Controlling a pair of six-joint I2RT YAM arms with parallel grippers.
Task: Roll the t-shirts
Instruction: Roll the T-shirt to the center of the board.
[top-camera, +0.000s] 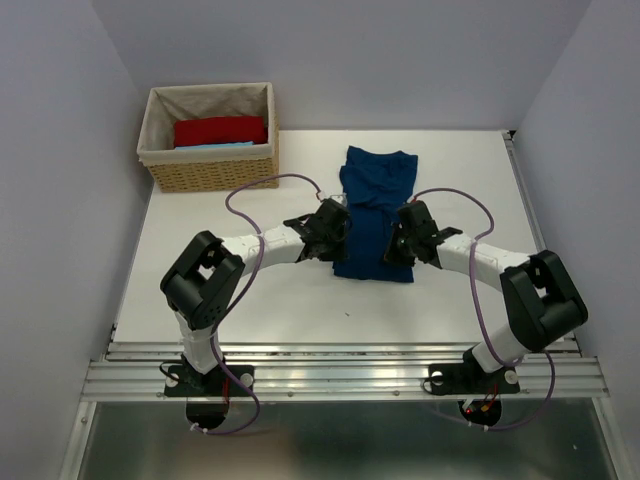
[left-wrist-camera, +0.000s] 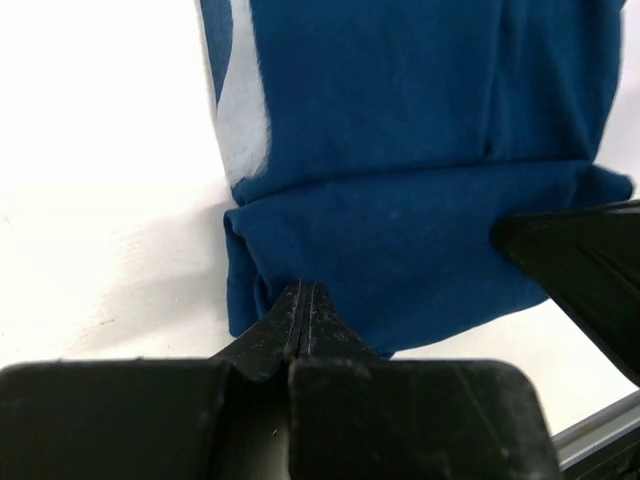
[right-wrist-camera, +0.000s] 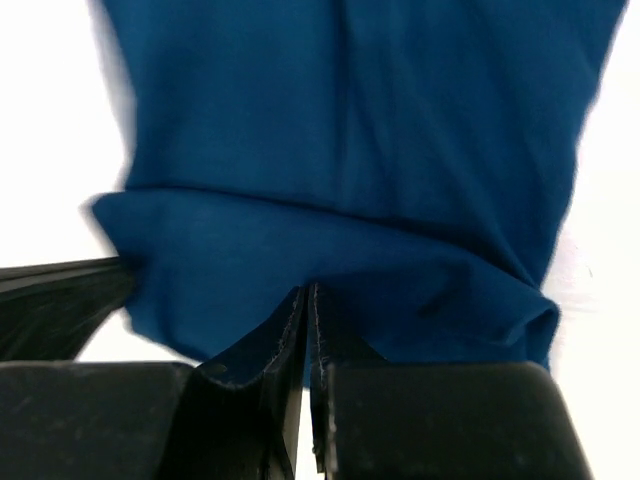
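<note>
Left tool (left-wrist-camera: 303, 298) and right tool (right-wrist-camera: 308, 300), each shut, are over the dark navy-blue cloth t-shirt (top-camera: 378, 178) at six o'clock, its roll barely begun.

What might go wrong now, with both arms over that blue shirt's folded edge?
The left fingers and right fingers pinch only a thin bit of the blue t-shirt; cloth may slip out. If one arm rolls ahead, the roll may come out crooked.
</note>
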